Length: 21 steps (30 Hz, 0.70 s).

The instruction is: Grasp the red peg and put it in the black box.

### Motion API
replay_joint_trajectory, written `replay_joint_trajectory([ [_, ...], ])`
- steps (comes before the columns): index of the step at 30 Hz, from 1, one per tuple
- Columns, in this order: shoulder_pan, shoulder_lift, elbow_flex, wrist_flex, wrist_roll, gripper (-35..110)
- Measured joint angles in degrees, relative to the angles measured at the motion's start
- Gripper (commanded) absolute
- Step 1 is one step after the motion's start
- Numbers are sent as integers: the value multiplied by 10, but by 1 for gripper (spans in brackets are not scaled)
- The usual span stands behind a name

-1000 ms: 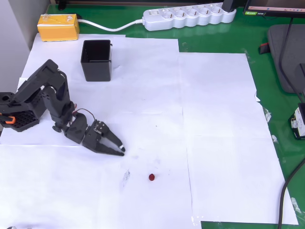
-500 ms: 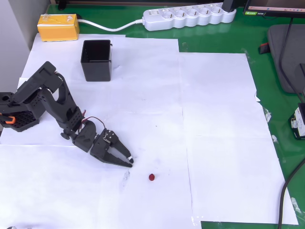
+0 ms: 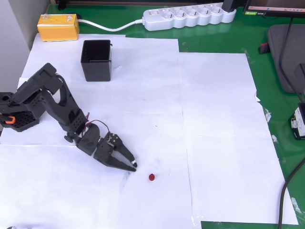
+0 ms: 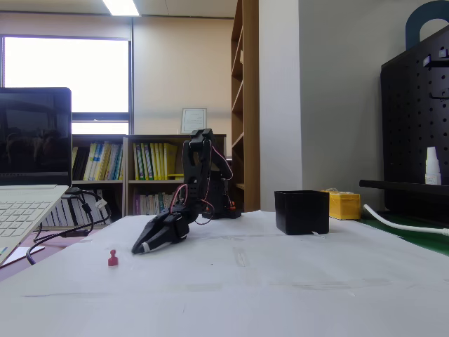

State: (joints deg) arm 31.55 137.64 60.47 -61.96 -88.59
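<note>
The red peg (image 3: 151,177) lies alone on the white paper (image 3: 214,119), just beyond the tips of the end effector (image 3: 133,166) and slightly below and to the right of them in the overhead view. A small bare gap separates the two; they are not touching. In the fixed view the peg (image 4: 112,258) stands upright to the left of the end effector (image 4: 140,248), whose tips are low, close to the paper.

The end effector points at the peg with its fingers drawn together to a narrow point and nothing between them.

The black box (image 3: 96,59) stands well behind the end effector, past the arm's base (image 3: 16,117), open side up, with bare paper all around it. In the fixed view the box (image 4: 302,211) is to the right of the arm.

Beyond the box, off the paper's far edge, a yellow block (image 3: 58,26) and a white power strip (image 3: 188,16) lie on the green tabletop (image 3: 281,114). To the right of the peg in the overhead view the paper is open as far as its right edge, where green tabletop shows.
</note>
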Motion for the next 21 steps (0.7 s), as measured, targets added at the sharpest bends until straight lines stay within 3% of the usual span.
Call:
replay_joint_trajectory([
  [5, 0, 6, 13, 2, 3, 37],
  [21, 9, 6, 49, 49, -2, 38],
])
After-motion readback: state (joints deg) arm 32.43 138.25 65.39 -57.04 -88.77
